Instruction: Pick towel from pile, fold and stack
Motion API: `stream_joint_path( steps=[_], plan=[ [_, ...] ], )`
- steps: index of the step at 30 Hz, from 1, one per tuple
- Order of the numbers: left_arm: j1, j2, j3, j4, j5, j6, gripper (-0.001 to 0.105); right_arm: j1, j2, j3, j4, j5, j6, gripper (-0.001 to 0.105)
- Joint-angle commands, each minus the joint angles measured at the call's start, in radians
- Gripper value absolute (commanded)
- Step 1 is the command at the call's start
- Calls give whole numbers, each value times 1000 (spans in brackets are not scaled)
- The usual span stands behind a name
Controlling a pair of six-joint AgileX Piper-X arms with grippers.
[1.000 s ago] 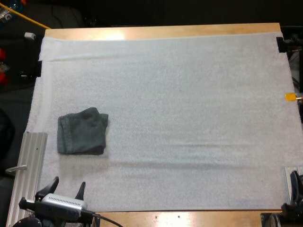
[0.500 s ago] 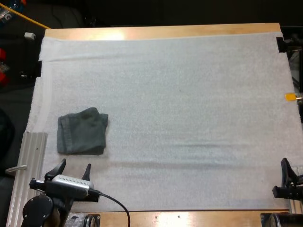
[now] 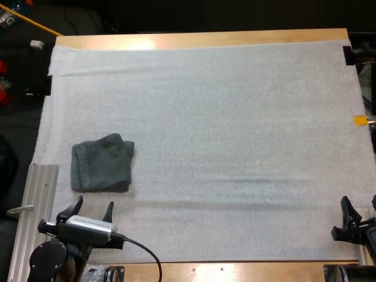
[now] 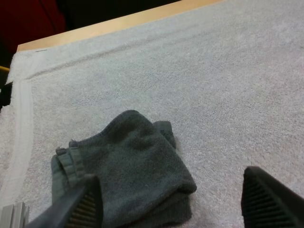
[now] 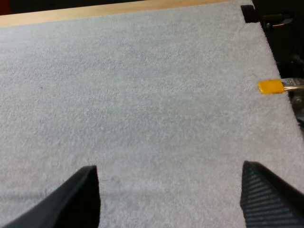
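A small folded dark grey-green cloth towel (image 3: 101, 163) lies on the left side of the soft white mat (image 3: 235, 117). The left gripper (image 3: 94, 205) is close by it, black fingers wide apart. The right gripper (image 3: 358, 205) is at the mat's near right corner, fingers apart too.

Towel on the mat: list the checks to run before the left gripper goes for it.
1. State of left gripper: ok, open, fingers apart and clear of the towel.
2. Towel ahead of left gripper: ok, just beyond its fingertips.
3. Towel uncovered: ok, nothing lies on it.
4. Towel flat: ok, folded and only slightly rumpled.
5. Position of right gripper: ok, open at the right edge of the mat, far from the towel.
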Motion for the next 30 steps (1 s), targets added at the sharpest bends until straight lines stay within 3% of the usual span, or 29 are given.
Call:
stream_joint_path(
  steps=[1,8,15,30],
  plan=[
    [-1,-136,0,-15,0,-7,60,0,-38,-4,-12,-10,-2,62],
    [-21,-142,2,-18,0,-7,60,0,-38,-4,-12,-10,-2,62],
    [-101,-141,2,-18,0,-7,60,0,-38,-4,-12,-10,-2,62],
    [-102,-141,2,-18,0,-7,60,0,-38,-4,-12,-10,-2,62]
  ],
)
